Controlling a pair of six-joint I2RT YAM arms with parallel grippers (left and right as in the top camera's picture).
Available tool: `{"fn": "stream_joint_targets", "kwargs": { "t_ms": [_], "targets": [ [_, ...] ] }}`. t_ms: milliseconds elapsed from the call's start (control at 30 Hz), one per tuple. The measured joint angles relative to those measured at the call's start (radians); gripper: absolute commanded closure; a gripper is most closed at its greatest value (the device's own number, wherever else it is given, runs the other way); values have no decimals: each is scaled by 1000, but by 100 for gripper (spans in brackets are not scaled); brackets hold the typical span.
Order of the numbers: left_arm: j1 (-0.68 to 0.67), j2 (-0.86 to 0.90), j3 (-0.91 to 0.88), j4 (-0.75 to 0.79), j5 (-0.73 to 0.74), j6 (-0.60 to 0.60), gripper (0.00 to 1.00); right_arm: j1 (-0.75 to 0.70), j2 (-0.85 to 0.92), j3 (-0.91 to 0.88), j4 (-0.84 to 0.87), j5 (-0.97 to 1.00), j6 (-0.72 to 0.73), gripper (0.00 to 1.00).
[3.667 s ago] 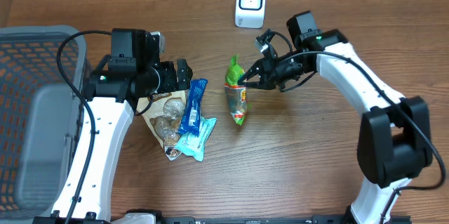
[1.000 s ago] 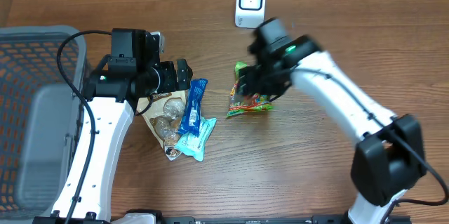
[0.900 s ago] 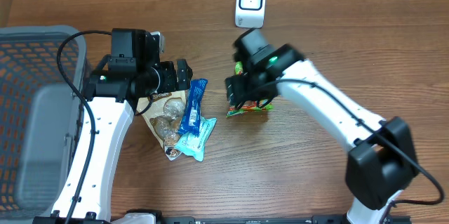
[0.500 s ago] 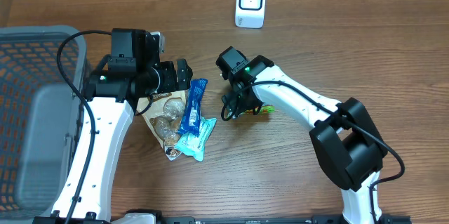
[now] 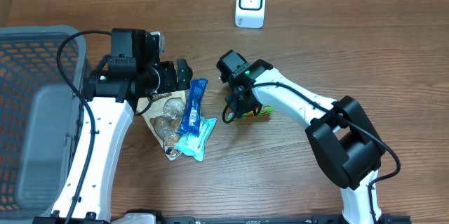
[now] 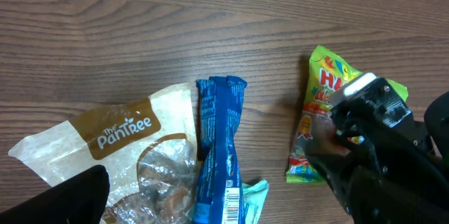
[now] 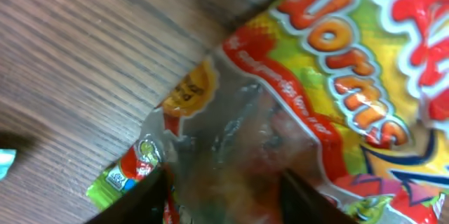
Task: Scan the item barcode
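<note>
Overhead: fixed above brown wooden table (image 5: 337,34), looks straight down from far, whole workspace in frame.
Left wrist: steep downward look, mid distance, covers table centre.
Right wrist: very close, nearly against green-and-yellow printed plastic candy bag (image 7: 330,76), part blurred.
Shared: candy bag in all three views (overhead centre, left-wrist right half). Blue foil wrapper (image 5: 191,104) in overhead and left wrist.

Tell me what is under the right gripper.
A gummy bag lies flat on the table beneath the right gripper, whose fingers straddle its clear window. From overhead the arm covers most of the bag; no barcode shows.
</note>
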Motion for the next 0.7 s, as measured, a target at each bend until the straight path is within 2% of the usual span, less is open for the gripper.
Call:
{"fn": "stream_joint_targets", "kwargs": {
  "t_ms": [33,133,300,433,700],
  "targets": [
    [0,0,0,0,0,0,0,0,0,0,0,2,2,66],
    [0,0,0,0,0,0,0,-2,0,0,-9,8,22,95],
    [0,0,0,0,0,0,0,-7,2,30,-101,-17,53,96],
    [0,0,0,0,0,0,0,-24,5,68,-193,-117,75,96],
    [0,0,0,0,0,0,0,-184,5,143,-217,-599,66,96]
  ]
}}
